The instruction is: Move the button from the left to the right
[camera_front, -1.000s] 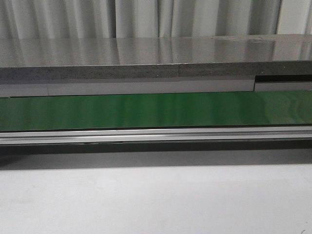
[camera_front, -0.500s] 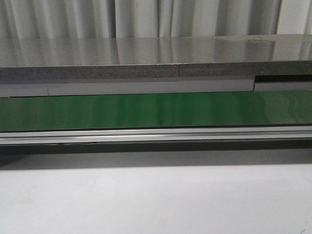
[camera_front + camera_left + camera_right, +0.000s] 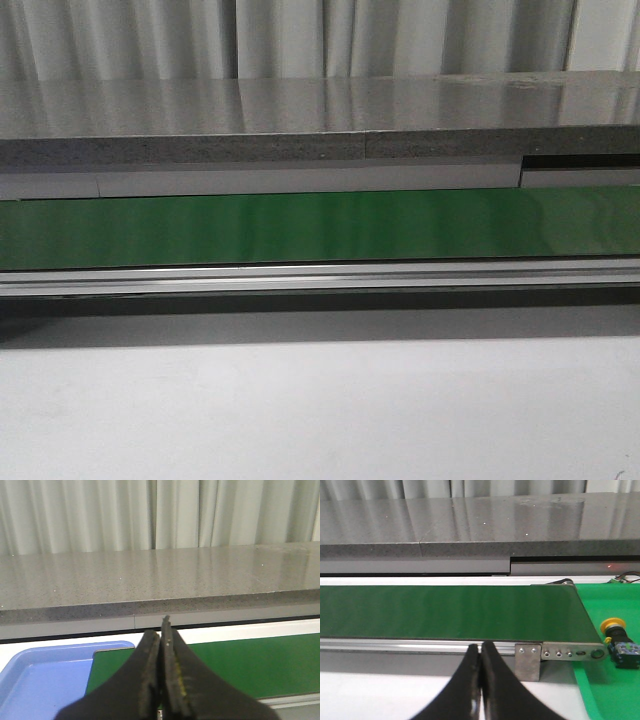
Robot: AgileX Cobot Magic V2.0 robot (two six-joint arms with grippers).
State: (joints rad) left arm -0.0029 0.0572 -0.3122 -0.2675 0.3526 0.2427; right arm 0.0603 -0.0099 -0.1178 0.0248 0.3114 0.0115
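Note:
The button (image 3: 618,641), yellow head on a black body, lies on a bright green tray (image 3: 615,680) just past the right end of the green belt (image 3: 445,611), only in the right wrist view. My right gripper (image 3: 481,650) is shut and empty, in front of the belt's metal rail, well to the left of the button. My left gripper (image 3: 160,630) is shut and empty, near the left end of the belt (image 3: 240,665). The front view shows the belt (image 3: 320,228) bare, with no gripper and no button.
A blue tray (image 3: 45,680) stands at the belt's left end. A metal rail (image 3: 320,277) runs along the belt's front, with a bracket (image 3: 527,661) at its right end. A grey counter (image 3: 320,120) and curtains lie behind. White tabletop (image 3: 320,410) lies in front.

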